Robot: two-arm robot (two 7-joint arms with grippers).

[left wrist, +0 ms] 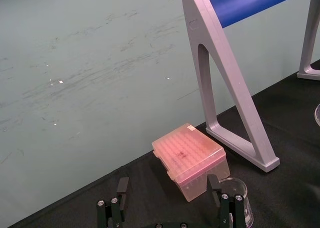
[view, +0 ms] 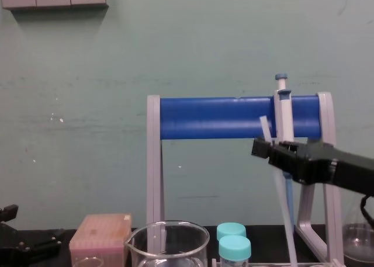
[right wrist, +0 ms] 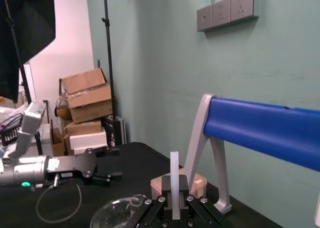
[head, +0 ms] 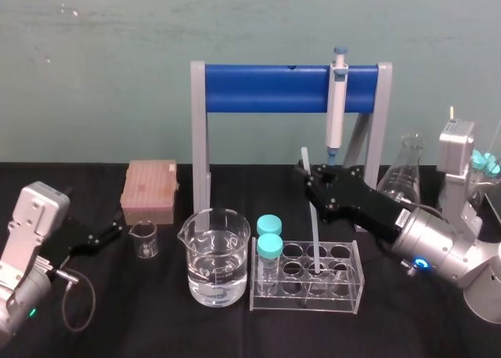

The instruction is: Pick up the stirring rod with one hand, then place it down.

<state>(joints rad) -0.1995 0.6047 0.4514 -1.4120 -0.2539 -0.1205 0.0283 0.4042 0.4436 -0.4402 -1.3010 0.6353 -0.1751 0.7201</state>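
Head view cue: with right gripper (head: 312, 177) clamped on the stirring rod (head: 315, 231), tip below the jaws inside the tube rack (head: 350, 287), travel straight along the rod, steering clear of the pipette (head: 337, 111) just behind; left gripper (head: 111, 233) parked open, well apart.

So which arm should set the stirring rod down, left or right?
Right. The right gripper is shut on the stirring rod, holding it nearly upright with its lower end at the tube rack. The left gripper sits open far off by the small beaker, holding nothing.
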